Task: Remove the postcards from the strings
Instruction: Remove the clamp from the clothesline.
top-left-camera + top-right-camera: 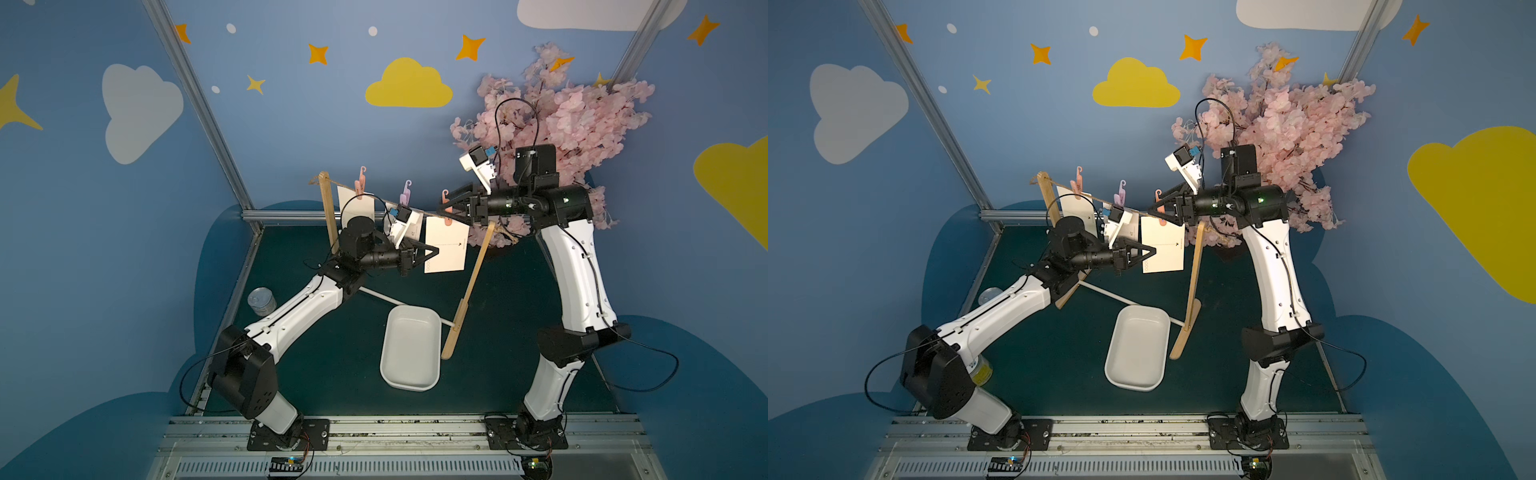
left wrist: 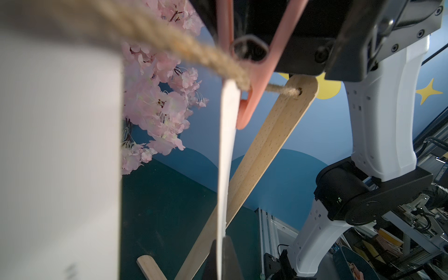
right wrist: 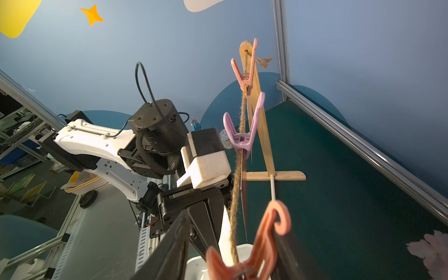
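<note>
**Holding the end card, straddling its peg**

Clamping the left hand (image 1: 436,251) fully closed on the 9 o'clock edge of the white rectangular paper postcard (image 1: 448,246), which is hanging at the 4 o'clock end of the thin brown jute twine (image 1: 388,202) in both top views. Straddling the salmon-pink plastic clothespin (image 3: 266,242) at the card's 12 o'clock edge with the right hand (image 1: 448,204), half spread and reaching in from 3 o'clock. Impossible to tell whether pressing both handles. Probably needing a squeeze across those handles, then drawing the card toward 6 o'clock. Leaving other white cards (image 1: 350,199) pegged toward 10 o'clock.
</note>
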